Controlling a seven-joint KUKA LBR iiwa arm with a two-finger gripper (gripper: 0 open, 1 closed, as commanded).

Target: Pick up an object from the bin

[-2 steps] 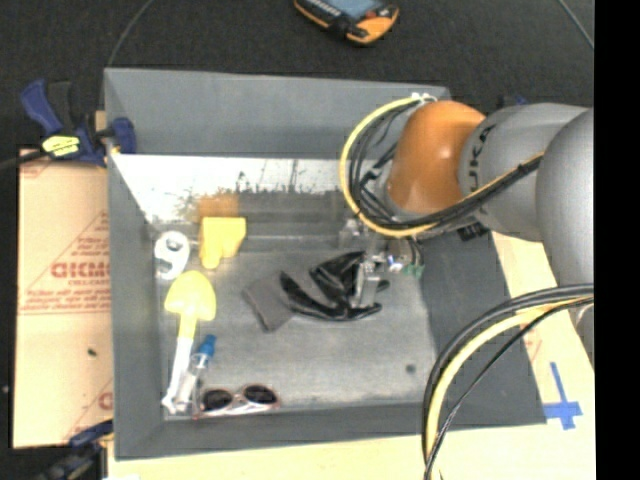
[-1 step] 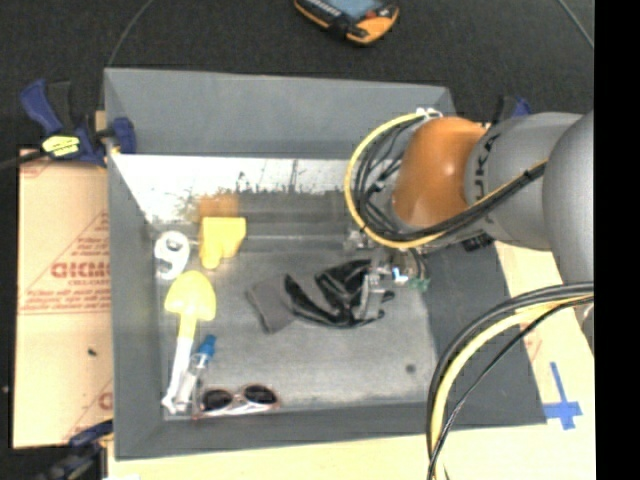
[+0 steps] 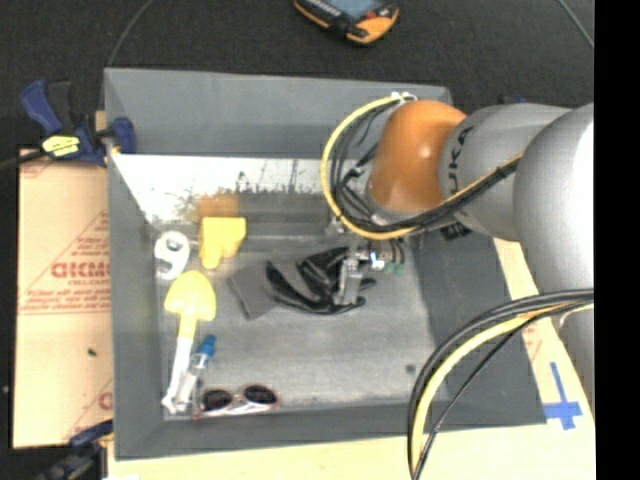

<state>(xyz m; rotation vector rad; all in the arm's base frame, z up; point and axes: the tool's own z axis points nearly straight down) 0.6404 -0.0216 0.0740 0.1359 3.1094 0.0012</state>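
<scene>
My gripper [image 3: 353, 273] is low in the middle of the bin, under the orange wrist cover, right at the right end of a black tangle of straps [image 3: 303, 282]. The straps lie partly on a flat dark grey piece [image 3: 250, 295] just to their left. The gripper's body hides where it meets the black straps. A yellow block [image 3: 221, 239] stands further left near the back wall.
Along the left wall lie a white tape roll [image 3: 171, 252], a yellow-headed scoop [image 3: 190, 297] with a white handle, and a blue-capped tube [image 3: 201, 354]. Sunglasses [image 3: 239, 399] rest at the front left corner. The arm fills the bin's right side.
</scene>
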